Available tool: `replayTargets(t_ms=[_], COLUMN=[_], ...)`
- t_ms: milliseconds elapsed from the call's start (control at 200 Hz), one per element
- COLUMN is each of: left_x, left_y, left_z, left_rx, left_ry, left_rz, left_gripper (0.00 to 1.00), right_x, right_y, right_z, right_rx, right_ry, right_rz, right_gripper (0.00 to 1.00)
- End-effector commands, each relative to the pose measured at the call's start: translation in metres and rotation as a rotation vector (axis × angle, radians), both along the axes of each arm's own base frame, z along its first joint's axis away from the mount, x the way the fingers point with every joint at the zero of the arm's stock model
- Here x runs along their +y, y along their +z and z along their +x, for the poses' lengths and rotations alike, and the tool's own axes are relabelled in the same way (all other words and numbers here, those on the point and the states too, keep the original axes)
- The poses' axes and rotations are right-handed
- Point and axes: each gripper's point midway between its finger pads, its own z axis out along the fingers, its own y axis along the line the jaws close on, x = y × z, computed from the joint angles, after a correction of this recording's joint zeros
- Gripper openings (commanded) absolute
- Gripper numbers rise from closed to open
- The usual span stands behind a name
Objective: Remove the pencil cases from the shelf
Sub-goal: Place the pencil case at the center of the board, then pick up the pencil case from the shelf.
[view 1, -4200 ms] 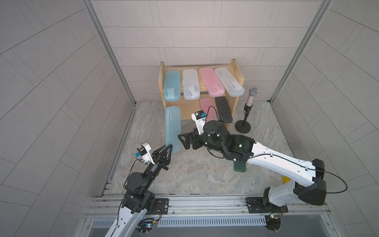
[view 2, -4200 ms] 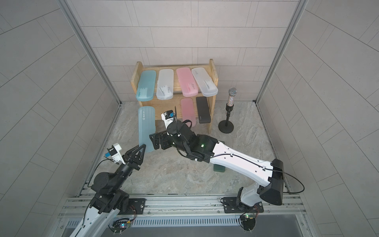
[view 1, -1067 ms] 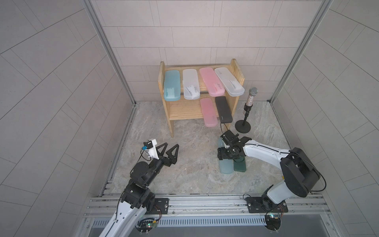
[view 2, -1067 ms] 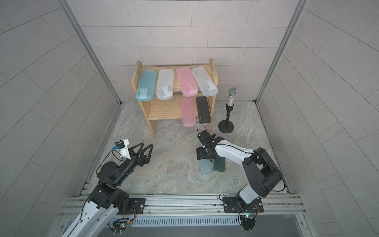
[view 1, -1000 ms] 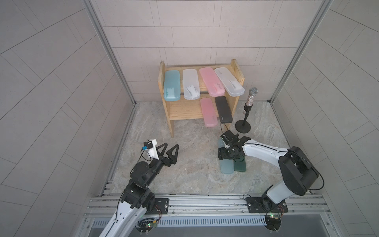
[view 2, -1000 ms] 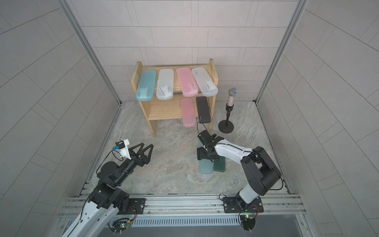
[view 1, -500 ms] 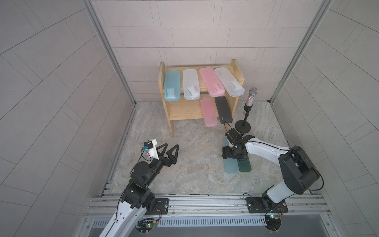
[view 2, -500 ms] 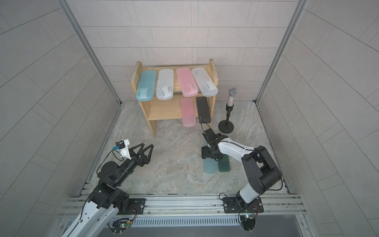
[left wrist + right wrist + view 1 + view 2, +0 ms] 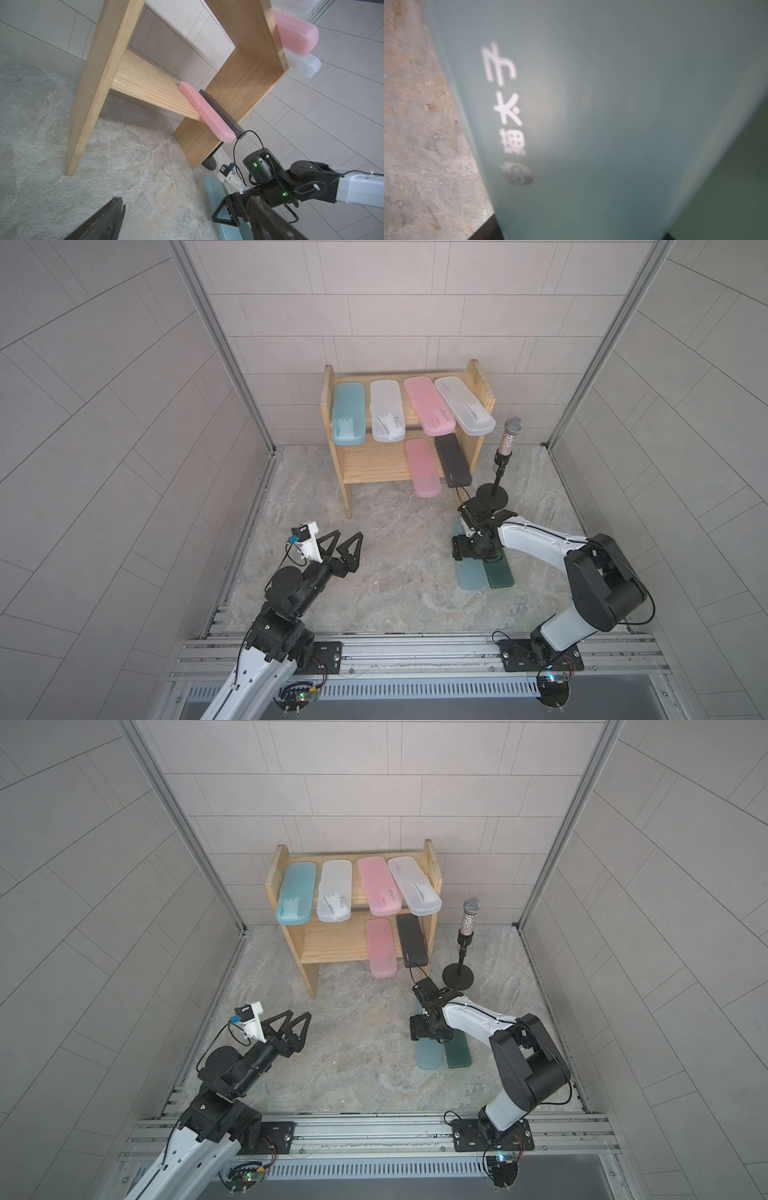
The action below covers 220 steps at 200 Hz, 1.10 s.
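Observation:
The pine shelf [image 9: 374, 460] [image 9: 332, 944] [image 9: 141, 83] carries a light blue [image 9: 348, 412], a white [image 9: 386, 410], a pink [image 9: 428, 406] and a second white pencil case [image 9: 465, 406] on its top tier. A pink [image 9: 422, 468] and a black case [image 9: 453, 460] lie on the lower tier. On the floor another light blue case [image 9: 471, 578] [image 9: 428, 1056] [image 9: 591, 104] lies beside a dark green case [image 9: 498, 574] [image 9: 457, 1054]. My right gripper [image 9: 473, 549] [image 9: 430, 1029] [image 9: 576, 234] is shut across that floor-level blue case. My left gripper [image 9: 347, 534] [image 9: 298, 1014] [image 9: 186, 199] hangs open and empty over the floor at front left.
A glittery microphone [image 9: 509, 437] on a black stand with a round base [image 9: 492, 495] stands just right of the shelf, close behind my right wrist. Tiled walls close in on both sides. A metal rail [image 9: 415, 651] runs along the front.
The right gripper carried the light blue case from beside the shelf down next to the green case, then slid both a little to the right. The left arm now holds still.

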Motion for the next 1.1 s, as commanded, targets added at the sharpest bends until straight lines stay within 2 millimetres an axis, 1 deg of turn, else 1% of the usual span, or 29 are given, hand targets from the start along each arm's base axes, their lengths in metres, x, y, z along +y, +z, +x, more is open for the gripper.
replayTargets(t_ms=[0, 140, 225, 320, 435, 500, 560, 570, 585, 665, 751, 831, 911, 956, 971, 981, 1006, 1096], left_x=[0.001, 0.003, 0.003, 0.003, 0.002, 0.001, -0.002, -0.002, -0.003, -0.007, -0.015, -0.033, -0.054, -0.064, -0.067, -0.070, -0.077, -0.097], left_y=[0.015, 0.015, 0.015, 0.017, 0.022, 0.020, 0.019, 0.028, 0.032, 0.033, 0.034, 0.032, 0.030, 0.032, 0.036, 0.032, 0.032, 0.037], left_z=[-0.002, -0.003, -0.003, -0.002, -0.002, -0.001, 0.001, 0.000, 0.001, 0.006, 0.014, 0.025, 0.035, 0.040, 0.040, 0.042, 0.045, 0.052], left_rx=[-0.035, -0.031, -0.026, -0.019, -0.014, -0.001, 0.018, 0.004, 0.002, 0.045, 0.102, 0.173, 0.230, 0.240, 0.230, 0.244, 0.250, 0.263], left_ry=[0.001, 0.009, 0.011, 0.011, 0.010, 0.006, -0.008, -0.010, -0.014, -0.020, -0.044, -0.103, -0.166, -0.178, -0.185, -0.186, -0.190, -0.212], left_rz=[-0.017, -0.015, -0.013, -0.013, -0.027, -0.037, -0.057, -0.069, -0.077, -0.121, -0.171, -0.216, -0.225, -0.231, -0.238, -0.232, -0.230, -0.226], left_gripper=[0.99, 1.00, 1.00, 1.00, 1.00, 1.00, 1.00, 1.00, 1.00, 1.00, 1.00, 1.00, 1.00, 1.00, 1.00, 1.00, 1.00, 1.00], right_x=[0.001, 0.000, 0.000, 0.001, 0.000, -0.001, -0.002, -0.002, -0.002, -0.005, -0.015, -0.028, -0.041, -0.045, -0.047, -0.048, -0.050, -0.057], right_y=[-0.001, -0.003, 0.000, 0.009, 0.028, 0.042, 0.059, 0.063, 0.067, 0.098, 0.134, 0.165, 0.190, 0.199, 0.202, 0.203, 0.207, 0.217], right_z=[0.002, 0.002, 0.003, 0.005, 0.006, 0.006, 0.004, 0.004, 0.002, -0.002, -0.007, -0.013, -0.019, -0.023, -0.023, -0.024, -0.026, -0.027], right_rx=[0.003, 0.000, -0.014, -0.044, -0.089, -0.119, -0.159, -0.168, -0.176, -0.258, -0.369, -0.452, -0.498, -0.509, -0.512, -0.513, -0.516, -0.529], right_ry=[0.010, 0.006, 0.002, -0.002, -0.010, -0.010, -0.013, -0.013, -0.013, -0.017, -0.040, -0.068, -0.097, -0.102, -0.104, -0.105, -0.106, -0.116], right_rz=[-0.012, -0.015, -0.008, 0.002, 0.019, 0.027, 0.043, 0.046, 0.052, 0.089, 0.106, 0.132, 0.147, 0.148, 0.147, 0.148, 0.145, 0.139], right_gripper=[0.75, 0.85, 0.89, 0.94, 0.99, 1.00, 1.00, 1.00, 1.00, 1.00, 1.00, 1.00, 1.00, 1.00, 1.00, 1.00, 1.00, 1.00])
